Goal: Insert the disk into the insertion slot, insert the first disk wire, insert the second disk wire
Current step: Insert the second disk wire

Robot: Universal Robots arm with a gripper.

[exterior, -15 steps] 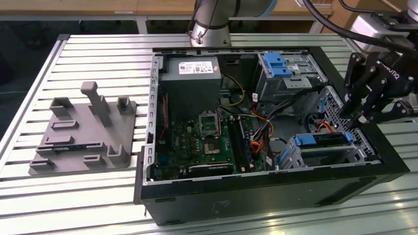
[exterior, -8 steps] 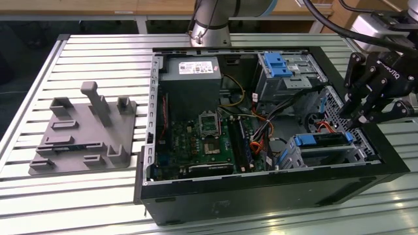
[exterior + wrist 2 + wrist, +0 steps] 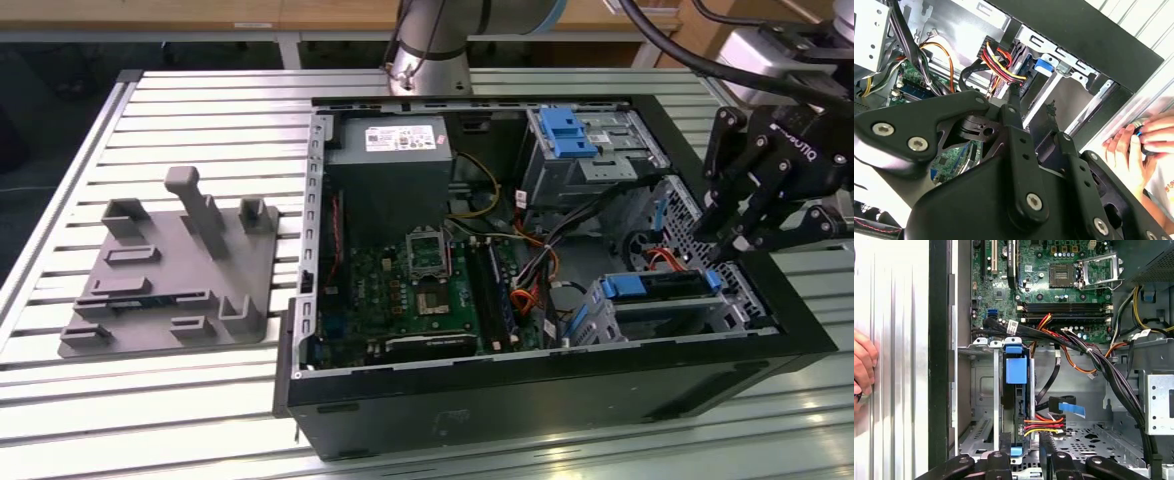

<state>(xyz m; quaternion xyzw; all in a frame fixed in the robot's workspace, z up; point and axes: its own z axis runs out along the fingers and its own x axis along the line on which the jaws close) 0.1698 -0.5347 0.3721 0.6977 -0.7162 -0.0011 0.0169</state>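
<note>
**Gripper** [image 3: 742, 243]: black, linked type, hanging over the case wall on the exterior view's right, just above the far corner of the insertion slot. Its jaws stand about half open.

**Insertion slot** [image 3: 694, 322]: low silver sheet-metal cage with perforated sides, in the case corner on the exterior view's right. Contents: one disk.

**Disk** [image 3: 1016, 371]: in a bright blue carrier, lying inside the slot with the carrier's tab at the cage mouth.

**Disk wire** [image 3: 1044, 425]: red, yellow and black strands whose end meets the disk's rear edge. Whether it is fully seated cannot be told.

**Flat black cable** [image 3: 1071, 409]: has a blue end and lies over the perforated case floor, near the disk but apart from it.

**Computer case** [image 3: 561, 385]: black tower laid on its side, open. Contents:
- green motherboard [image 3: 427, 300] with an open processor socket [image 3: 1061, 275]
- grey power supply [image 3: 387, 160]
- tall grey bay with a blue latch [image 3: 574, 130]
- loose bundles of black wiring

**Slatted metal table** [image 3: 200, 100]: bears the case and, well apart on the exterior view's left, a grey fixture plate [image 3: 174, 270] with upright posts.

**Person's hand** [image 3: 1139, 142]: holding a small black device outside the case wall.
</note>
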